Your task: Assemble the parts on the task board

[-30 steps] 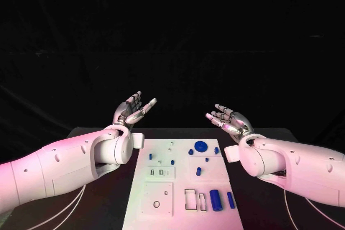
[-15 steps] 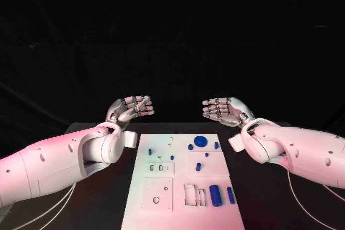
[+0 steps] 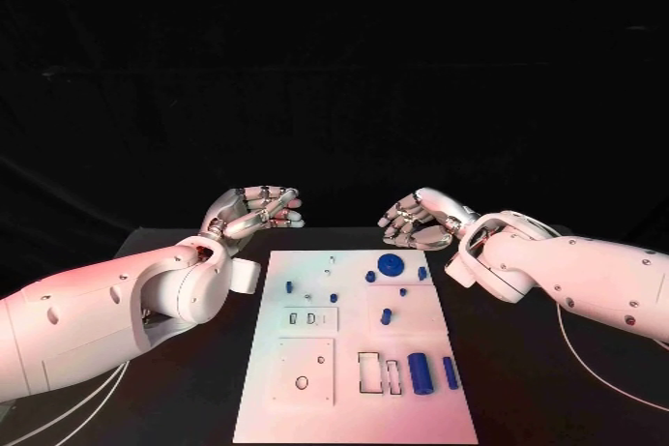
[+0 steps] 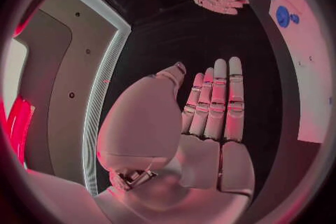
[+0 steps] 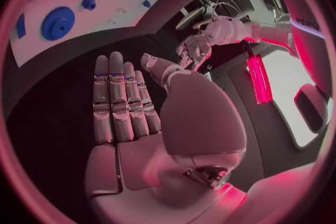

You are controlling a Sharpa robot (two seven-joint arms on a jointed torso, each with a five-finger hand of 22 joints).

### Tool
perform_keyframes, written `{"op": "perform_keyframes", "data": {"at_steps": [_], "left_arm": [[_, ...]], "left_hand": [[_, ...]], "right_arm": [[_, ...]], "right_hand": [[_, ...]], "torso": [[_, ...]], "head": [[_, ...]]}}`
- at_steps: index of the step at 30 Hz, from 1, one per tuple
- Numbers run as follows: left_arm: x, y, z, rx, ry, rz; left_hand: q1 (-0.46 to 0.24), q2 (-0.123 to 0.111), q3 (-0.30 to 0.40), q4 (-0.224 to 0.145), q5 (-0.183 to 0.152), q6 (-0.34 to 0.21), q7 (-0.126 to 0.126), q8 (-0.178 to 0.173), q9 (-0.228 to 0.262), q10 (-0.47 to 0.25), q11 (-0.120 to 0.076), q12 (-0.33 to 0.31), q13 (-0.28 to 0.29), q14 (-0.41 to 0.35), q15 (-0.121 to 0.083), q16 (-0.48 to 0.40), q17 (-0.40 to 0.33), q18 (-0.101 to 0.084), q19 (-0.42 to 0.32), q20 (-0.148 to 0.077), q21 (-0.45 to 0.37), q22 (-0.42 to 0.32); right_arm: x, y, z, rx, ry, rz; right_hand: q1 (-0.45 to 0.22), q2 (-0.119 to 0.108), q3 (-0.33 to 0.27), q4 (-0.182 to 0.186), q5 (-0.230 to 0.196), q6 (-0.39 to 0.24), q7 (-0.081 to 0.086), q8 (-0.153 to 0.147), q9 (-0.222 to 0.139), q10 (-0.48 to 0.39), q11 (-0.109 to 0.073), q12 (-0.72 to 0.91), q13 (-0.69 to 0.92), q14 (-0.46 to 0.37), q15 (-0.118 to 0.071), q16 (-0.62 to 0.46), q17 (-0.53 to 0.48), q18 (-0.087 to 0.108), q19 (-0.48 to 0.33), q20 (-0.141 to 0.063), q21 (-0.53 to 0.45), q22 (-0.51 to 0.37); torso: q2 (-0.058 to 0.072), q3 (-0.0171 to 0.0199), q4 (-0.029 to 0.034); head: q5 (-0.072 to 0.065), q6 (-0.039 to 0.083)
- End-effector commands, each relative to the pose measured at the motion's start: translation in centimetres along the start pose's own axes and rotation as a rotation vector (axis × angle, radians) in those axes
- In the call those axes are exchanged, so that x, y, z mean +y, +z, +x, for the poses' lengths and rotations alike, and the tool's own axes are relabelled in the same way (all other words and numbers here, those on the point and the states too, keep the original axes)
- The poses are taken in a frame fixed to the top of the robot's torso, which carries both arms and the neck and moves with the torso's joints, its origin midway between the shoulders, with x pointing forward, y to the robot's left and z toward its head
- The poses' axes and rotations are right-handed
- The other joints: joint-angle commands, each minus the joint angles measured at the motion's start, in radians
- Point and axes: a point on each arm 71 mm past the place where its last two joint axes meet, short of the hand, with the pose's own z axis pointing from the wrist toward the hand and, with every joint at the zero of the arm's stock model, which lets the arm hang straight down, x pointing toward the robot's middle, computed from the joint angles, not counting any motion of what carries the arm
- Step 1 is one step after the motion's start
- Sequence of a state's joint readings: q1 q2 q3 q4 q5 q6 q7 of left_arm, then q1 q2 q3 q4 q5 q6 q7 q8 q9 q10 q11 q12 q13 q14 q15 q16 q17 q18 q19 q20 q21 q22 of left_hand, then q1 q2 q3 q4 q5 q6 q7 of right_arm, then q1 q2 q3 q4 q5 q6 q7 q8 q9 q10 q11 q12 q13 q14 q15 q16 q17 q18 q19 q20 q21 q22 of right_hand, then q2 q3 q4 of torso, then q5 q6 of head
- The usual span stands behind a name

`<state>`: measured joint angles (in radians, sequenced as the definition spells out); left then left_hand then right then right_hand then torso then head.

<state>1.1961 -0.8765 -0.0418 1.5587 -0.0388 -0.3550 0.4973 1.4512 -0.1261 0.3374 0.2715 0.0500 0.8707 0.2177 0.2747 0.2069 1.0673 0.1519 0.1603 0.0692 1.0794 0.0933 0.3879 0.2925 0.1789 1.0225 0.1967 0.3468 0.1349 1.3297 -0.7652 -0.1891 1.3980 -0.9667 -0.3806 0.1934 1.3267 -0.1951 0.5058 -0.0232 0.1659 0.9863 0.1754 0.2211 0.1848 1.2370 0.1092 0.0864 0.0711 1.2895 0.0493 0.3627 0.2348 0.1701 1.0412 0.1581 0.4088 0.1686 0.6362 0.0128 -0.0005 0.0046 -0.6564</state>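
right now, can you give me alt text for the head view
Both robot hands, the left hand and right hand, hang empty beyond the far end of the white task board on a black table. Small blue parts lie untouched on the board.

Both hands hang past the board's (image 3: 300,369) far end, left hand (image 3: 255,210) and right hand (image 3: 419,220) flanking it.

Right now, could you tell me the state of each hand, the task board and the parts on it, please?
left hand: raised beyond the board's far edge, holds nothing.
right hand: raised beyond the far edge, holds nothing.
task board: flat on the table, untouched.
round blue part: on the board, untouched.
blue cylinder: lying near the board's right edge.
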Motion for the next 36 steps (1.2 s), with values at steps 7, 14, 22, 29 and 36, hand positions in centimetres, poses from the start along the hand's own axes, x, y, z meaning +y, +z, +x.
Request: {"op": "perform_keyframes", "data": {"at_steps": [7,14,22,29,36], "left_arm": [[-1.6,-0.9,1.1,0.110,-0.011,0.027],[-2.5,-1.4,1.3,0.124,-0.017,0.035],[-2.9,-1.7,1.3,0.126,-0.021,0.038],[-3.1,-1.7,1.3,0.127,-0.021,0.040],[-3.3,-1.7,1.3,0.128,-0.021,0.042]], "left_hand": [[-0.003,-0.016,0.009,0.001,0.000,0.000,0.004,-0.014,-0.004,0.001,0.005,-0.022,-0.003,0.011,0.002,0.006,0.013,0.004,0.012,-0.003,0.004,-0.002],[-0.007,-0.020,0.008,0.002,0.000,-0.003,0.006,-0.018,-0.006,-0.002,0.007,-0.029,-0.003,0.009,0.004,0.005,0.017,0.003,0.012,-0.003,0.004,-0.003],[-0.010,-0.023,0.007,0.003,0.000,-0.007,0.009,-0.022,-0.007,-0.005,0.009,-0.036,-0.004,0.005,0.006,0.003,0.022,0.003,0.011,-0.002,0.002,-0.005],[-0.011,-0.023,0.007,0.003,0.000,-0.007,0.009,-0.023,-0.007,-0.006,0.010,-0.038,-0.004,0.005,0.006,0.002,0.023,0.003,0.011,-0.001,0.001,-0.005],[-0.013,-0.023,0.007,0.004,0.000,-0.009,0.011,-0.025,-0.008,-0.007,0.011,-0.042,-0.004,0.002,0.007,0.001,0.025,0.002,0.010,0.000,0.000,-0.006]], "right_arm": [[0.7,0.1,1.3,0.124,-0.380,0.037],[1.3,0.3,1.7,0.125,-0.453,0.044],[1.8,0.5,2.0,0.119,-0.487,0.041],[2.0,0.8,2.4,0.131,-0.502,0.046],[2.0,1.2,2.6,0.132,-0.517,0.056]], "right_hand": [[-0.062,-0.078,-0.006,0.018,0.013,0.074,-0.035,-0.004,0.044,0.053,-0.043,-0.021,0.035,0.229,-0.063,0.808,0.739,-0.004,0.227,-0.083,0.377,0.279],[-0.060,-0.087,-0.024,0.030,0.013,0.065,-0.031,-0.014,0.060,0.004,-0.034,-0.018,0.051,0.230,-0.057,0.994,0.951,-0.037,0.276,-0.070,0.609,0.566],[-0.051,-0.086,-0.030,0.034,0.014,0.060,-0.029,-0.019,0.068,-0.014,-0.029,-0.017,0.059,0.233,-0.052,1.044,1.010,-0.046,0.282,-0.063,0.679,0.653],[-0.051,-0.086,-0.036,0.037,0.014,0.057,-0.028,-0.022,0.070,-0.021,-0.028,-0.017,0.062,0.233,-0.050,1.054,1.022,-0.048,0.283,-0.061,0.697,0.676],[-0.049,-0.082,-0.036,0.040,0.014,0.056,-0.027,-0.023,0.071,-0.021,-0.028,-0.014,0.065,0.233,-0.050,1.060,1.027,-0.048,0.282,-0.060,0.706,0.686]], "torso": [[0.055,-0.0043,0.0113],[0.079,-0.0068,0.0160],[0.095,-0.0105,0.0202],[0.103,-0.0127,0.0222],[0.110,-0.0128,0.0237]], "head": [[-0.020,0.001],[-0.027,0.004],[-0.028,0.007],[-0.030,0.009],[-0.029,0.010]]}}
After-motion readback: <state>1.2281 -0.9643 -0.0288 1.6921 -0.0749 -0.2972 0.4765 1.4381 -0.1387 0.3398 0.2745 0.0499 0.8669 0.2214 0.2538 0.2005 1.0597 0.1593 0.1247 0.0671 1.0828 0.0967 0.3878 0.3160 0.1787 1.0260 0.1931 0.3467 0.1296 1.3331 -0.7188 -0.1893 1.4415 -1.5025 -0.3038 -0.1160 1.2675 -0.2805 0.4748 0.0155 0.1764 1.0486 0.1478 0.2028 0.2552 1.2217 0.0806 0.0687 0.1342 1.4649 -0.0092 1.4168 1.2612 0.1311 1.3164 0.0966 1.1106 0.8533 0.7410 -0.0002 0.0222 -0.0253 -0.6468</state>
